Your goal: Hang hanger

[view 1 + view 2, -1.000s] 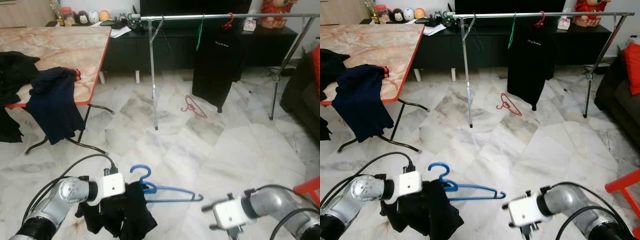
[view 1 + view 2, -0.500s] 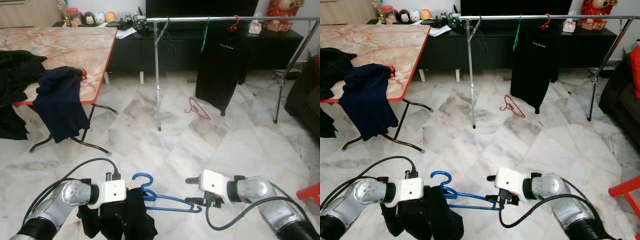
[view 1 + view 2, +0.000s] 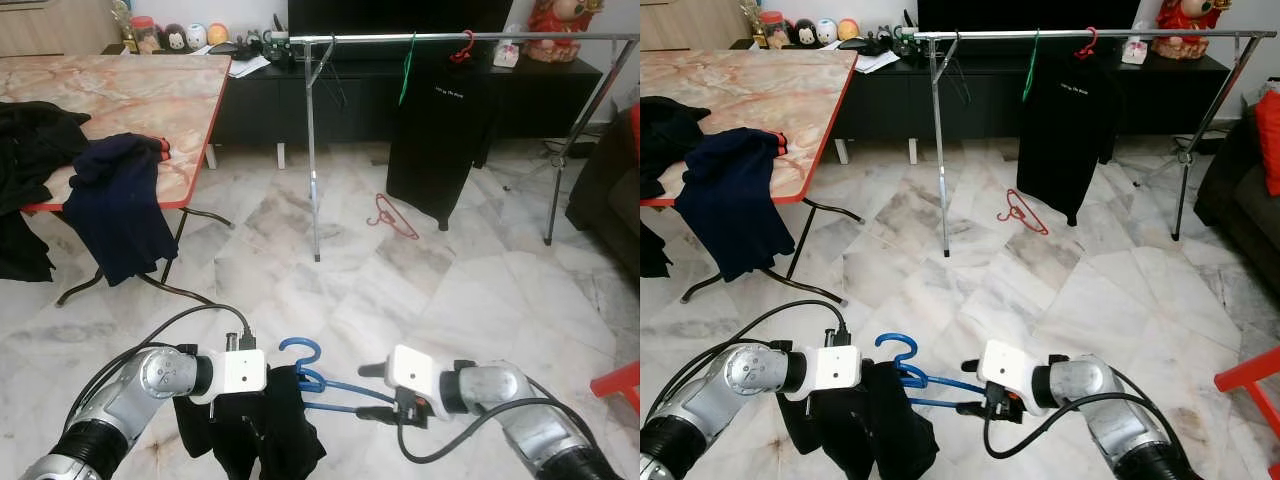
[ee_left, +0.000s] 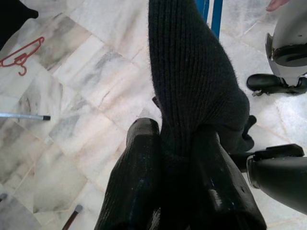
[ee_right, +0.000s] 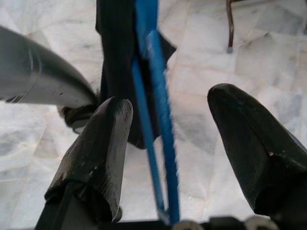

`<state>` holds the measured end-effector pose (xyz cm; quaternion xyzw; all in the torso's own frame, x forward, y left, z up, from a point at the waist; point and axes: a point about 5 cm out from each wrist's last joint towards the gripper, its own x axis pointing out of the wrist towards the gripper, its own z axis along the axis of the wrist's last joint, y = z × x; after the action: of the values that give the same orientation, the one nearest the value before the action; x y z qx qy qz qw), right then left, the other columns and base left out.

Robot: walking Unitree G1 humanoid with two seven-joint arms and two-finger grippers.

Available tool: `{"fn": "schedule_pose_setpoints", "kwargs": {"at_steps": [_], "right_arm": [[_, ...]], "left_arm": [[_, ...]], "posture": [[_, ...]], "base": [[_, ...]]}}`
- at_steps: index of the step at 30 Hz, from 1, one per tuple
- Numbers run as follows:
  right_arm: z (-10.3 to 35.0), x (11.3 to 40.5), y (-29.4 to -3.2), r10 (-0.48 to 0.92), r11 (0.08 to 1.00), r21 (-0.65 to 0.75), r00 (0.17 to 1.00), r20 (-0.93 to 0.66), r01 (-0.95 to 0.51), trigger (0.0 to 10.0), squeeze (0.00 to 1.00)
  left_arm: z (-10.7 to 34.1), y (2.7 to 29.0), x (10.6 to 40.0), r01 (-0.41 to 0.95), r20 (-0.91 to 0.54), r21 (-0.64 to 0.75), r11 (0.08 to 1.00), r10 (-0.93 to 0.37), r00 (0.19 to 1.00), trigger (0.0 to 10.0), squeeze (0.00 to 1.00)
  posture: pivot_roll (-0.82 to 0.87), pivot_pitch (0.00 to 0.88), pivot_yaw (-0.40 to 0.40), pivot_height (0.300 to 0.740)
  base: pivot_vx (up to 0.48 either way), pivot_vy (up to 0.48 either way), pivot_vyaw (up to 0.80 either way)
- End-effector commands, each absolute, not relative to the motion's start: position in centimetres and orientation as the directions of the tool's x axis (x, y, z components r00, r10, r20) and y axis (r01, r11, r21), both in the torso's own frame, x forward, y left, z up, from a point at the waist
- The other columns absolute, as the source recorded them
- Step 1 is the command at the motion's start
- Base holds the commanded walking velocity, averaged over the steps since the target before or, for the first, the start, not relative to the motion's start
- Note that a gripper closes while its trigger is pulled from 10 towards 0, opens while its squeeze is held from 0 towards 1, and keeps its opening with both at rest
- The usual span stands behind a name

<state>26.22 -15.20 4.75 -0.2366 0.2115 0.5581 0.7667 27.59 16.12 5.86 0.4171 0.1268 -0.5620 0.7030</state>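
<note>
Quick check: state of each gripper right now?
Left gripper: shut on the black garment.
Right gripper: open, fingers either side of the blue hanger.

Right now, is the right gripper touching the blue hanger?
Cannot tell. In the right wrist view the blue hanger runs between the open right gripper fingers, close beside one; contact isn't plain.

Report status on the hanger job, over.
Left gripper shut on black garment. Right gripper open astride blue hanger arm. Clothes rack ahead across the floor, red hanger lying under it.
</note>
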Motion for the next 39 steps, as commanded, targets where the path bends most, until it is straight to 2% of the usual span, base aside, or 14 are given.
{"fn": "schedule_pose_setpoints", "kwargs": {"at_steps": [1,3,14,17,20,23,39], "right_arm": [[5.3,26.8,-15.2,0.765,0.277,-0.147,0.310,-0.564,-0.950,10.0,0.00],[5.4,26.9,-14.9,0.774,0.283,-0.132,0.308,-0.554,-0.950,10.0,0.00],[4.1,25.8,-14.7,0.772,0.191,-0.073,0.196,-0.605,-0.979,10.0,0.00],[4.1,25.9,-14.2,0.797,0.200,-0.070,0.204,-0.568,-0.977,10.0,0.00],[4.2,26.5,-13.9,0.800,0.239,-0.085,0.246,-0.548,-0.967,10.0,0.00],[4.2,26.7,-13.7,0.800,0.231,-0.107,0.252,-0.545,-0.967,10.0,0.00],[4.4,27.1,-12.6,0.849,0.180,-0.100,0.206,-0.487,-0.978,10.0,0.00]], "left_arm": [[6.3,16.1,27.5,0.897,-0.650,0.443,0.000,-0.689,0.321,10.0,0.00],[6.4,16.0,27.5,0.900,-0.650,0.435,-0.001,-0.692,0.314,10.0,0.00],[6.8,15.2,27.7,0.898,-0.655,0.439,-0.030,-0.695,0.297,10.0,0.00],[6.9,15.0,27.8,0.898,-0.653,0.440,-0.028,-0.697,0.298,10.0,0.00],[7.0,14.9,27.9,0.897,-0.650,0.441,-0.026,-0.698,0.300,10.0,0.00],[7.0,14.9,27.9,0.897,-0.651,0.442,-0.027,-0.698,0.299,10.0,0.00],[7.2,14.8,27.9,0.899,-0.647,0.438,-0.019,-0.701,0.300,10.0,0.00]], "posture": [[-0.06,0.023,-0.004,0.740],[-0.06,0.024,-0.004,0.740],[-0.06,0.026,-0.007,0.740],[-0.06,0.027,-0.008,0.740],[-0.06,0.027,-0.008,0.740],[-0.06,0.027,-0.008,0.740],[-0.05,0.029,-0.010,0.740]], "base": [[0.000,0.000,0.00],[0.000,0.000,0.00],[0.000,0.000,0.00],[0.000,0.000,0.00],[0.000,0.000,0.00],[0.000,0.000,0.00],[0.000,0.000,0.00]]}}
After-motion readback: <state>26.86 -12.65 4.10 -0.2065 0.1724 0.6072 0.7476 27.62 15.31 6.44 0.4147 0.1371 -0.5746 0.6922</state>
